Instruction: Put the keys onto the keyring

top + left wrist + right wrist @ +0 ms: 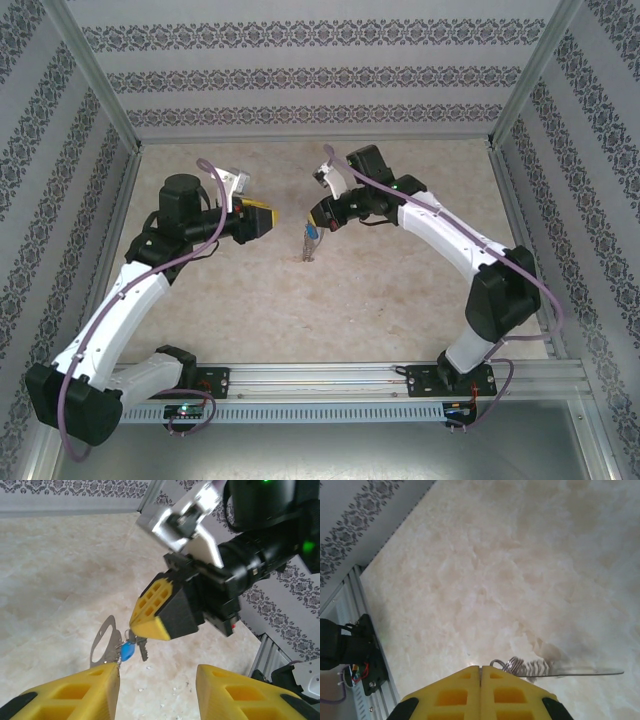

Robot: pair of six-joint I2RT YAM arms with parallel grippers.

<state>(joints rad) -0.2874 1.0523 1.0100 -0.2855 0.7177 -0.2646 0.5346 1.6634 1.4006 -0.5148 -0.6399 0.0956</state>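
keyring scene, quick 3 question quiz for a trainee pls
1. True or false: the left end effector is clamped on the key.
2. What holds the keyring? A) left end effector B) right end effector C) neither
3. Fill in: the key's plastic head is ____.

Key: 1. False, its jaws stand open with nothing between them. 2. B, shut on the ring, with the loop hanging below it. 3. Blue.
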